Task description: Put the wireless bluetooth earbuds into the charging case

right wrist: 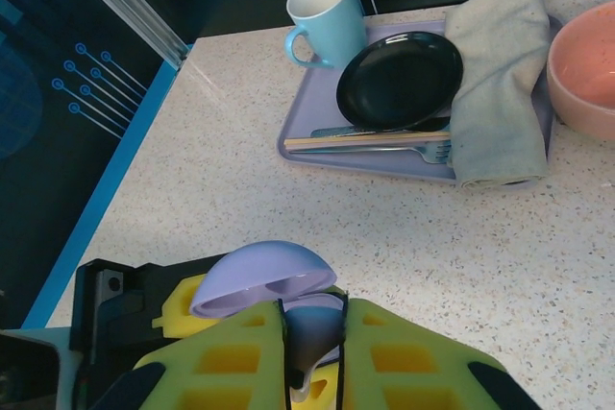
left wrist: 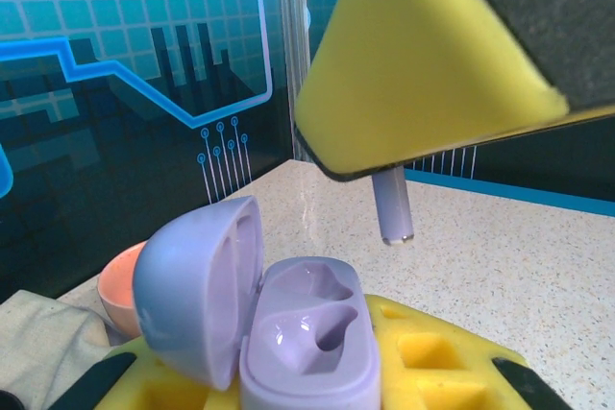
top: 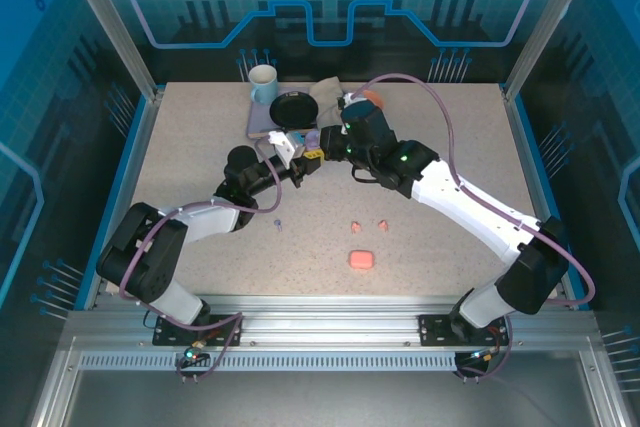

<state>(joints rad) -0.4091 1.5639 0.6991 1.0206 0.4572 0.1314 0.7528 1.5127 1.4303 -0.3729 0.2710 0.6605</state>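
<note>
in the top view, nearest the arm bases, a closed salmon-pink case point(top: 361, 260) is seen lying on the speckled table point(top: 200, 147), lower right of centre. just above it, two salmon-pink earbuds point(top: 355, 225) are laid side by side, apart from each other and from the case. to their left, a loose lavender earbud point(top: 277, 223) is seen on the table, well apart from them.

higher in the frame, at centre, the two grippers are brought tip to tip. the left gripper point(top: 288, 147) is pressed together on the open lavender case point(left wrist: 307, 333); in the left wrist view the case is seen clamped between yellow pads at the bottom edge, its lid point(left wrist: 197, 285) swung up to the left and both moulded wells bare. the right gripper point(right wrist: 312, 357) is closed in a pinch on the held lavender earbud point(left wrist: 392, 206), whose stem is seen hanging below the yellow fingertip, above and just right of the case, not touching it.

farthest, toward the top of the frame, a lavender tray point(right wrist: 307, 146) is set on the table, carrying a light blue mug point(right wrist: 325, 12), a black plate point(right wrist: 399, 79), chopsticks point(right wrist: 356, 141), a fork point(right wrist: 404, 151) and a folded grey cloth point(right wrist: 500, 74). a pink bowl point(right wrist: 586, 69) is placed just right of the cloth.
</note>
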